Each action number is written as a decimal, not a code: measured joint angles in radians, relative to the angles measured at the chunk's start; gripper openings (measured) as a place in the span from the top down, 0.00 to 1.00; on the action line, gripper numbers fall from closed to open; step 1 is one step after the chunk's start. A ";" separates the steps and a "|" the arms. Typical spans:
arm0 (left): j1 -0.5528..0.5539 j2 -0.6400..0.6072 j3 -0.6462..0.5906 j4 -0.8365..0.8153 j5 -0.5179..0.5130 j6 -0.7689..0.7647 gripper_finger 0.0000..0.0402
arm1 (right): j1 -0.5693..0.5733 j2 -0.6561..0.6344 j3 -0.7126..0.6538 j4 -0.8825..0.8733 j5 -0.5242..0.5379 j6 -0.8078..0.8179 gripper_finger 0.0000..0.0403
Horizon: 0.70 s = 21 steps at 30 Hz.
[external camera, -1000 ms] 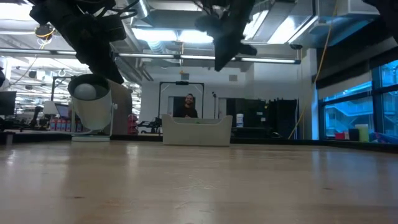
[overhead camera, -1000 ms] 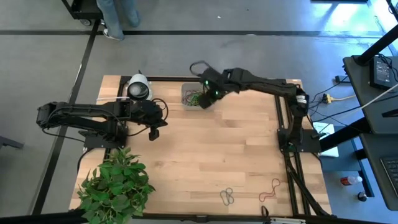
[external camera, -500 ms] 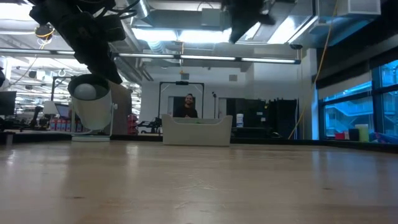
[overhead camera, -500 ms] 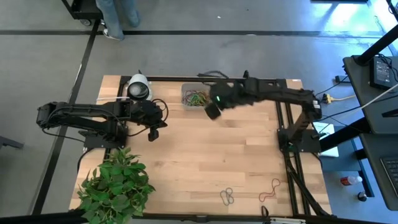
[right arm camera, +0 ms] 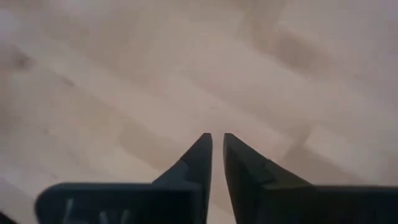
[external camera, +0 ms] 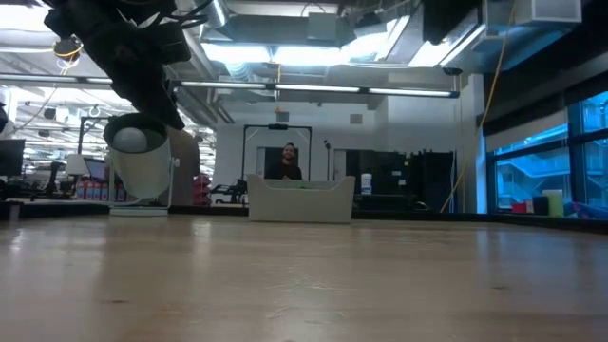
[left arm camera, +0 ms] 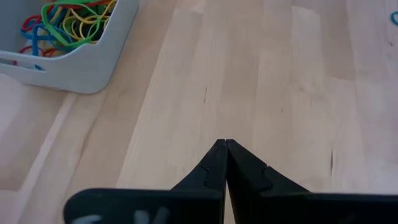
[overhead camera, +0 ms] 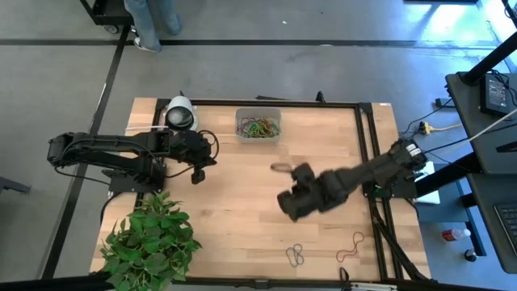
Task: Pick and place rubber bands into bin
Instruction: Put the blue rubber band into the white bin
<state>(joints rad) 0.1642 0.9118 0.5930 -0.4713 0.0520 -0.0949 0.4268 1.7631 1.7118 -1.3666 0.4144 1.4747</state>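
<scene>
The left gripper [overhead camera: 199,173] waited with jaws closed and empty by the table's [overhead camera: 242,210] left edge. The bin [overhead camera: 258,126] sat at the far edge, squarish, no clear long axis. The right gripper [overhead camera: 289,204], jaws a slit apart and empty, could miss the thin rubber bands [overhead camera: 296,256] near the front edge; their cluster's long axis ran roughly left to right.

text: none legible | labels: none | signs: none readable
</scene>
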 joint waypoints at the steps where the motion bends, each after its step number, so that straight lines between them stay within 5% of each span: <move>1: 0.000 0.000 0.000 0.000 0.000 0.013 1.00 | 0.019 0.003 -0.038 0.043 -0.004 0.012 0.86; 10: 0.000 0.000 0.000 -0.002 -0.001 0.031 1.00 | 0.139 0.015 -0.269 0.473 -0.050 0.002 0.86; 16: 0.000 0.000 0.000 -0.008 -0.002 0.031 1.00 | 0.210 0.111 -0.223 0.453 -0.213 0.171 0.98; 21: 0.000 0.000 0.000 -0.023 -0.004 0.031 1.00 | 0.254 0.228 -0.120 0.387 -0.294 0.264 0.97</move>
<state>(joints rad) 0.1642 0.9117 0.5930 -0.4940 0.0478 -0.0639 0.6805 1.9912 1.5914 -0.9798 0.1208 1.7384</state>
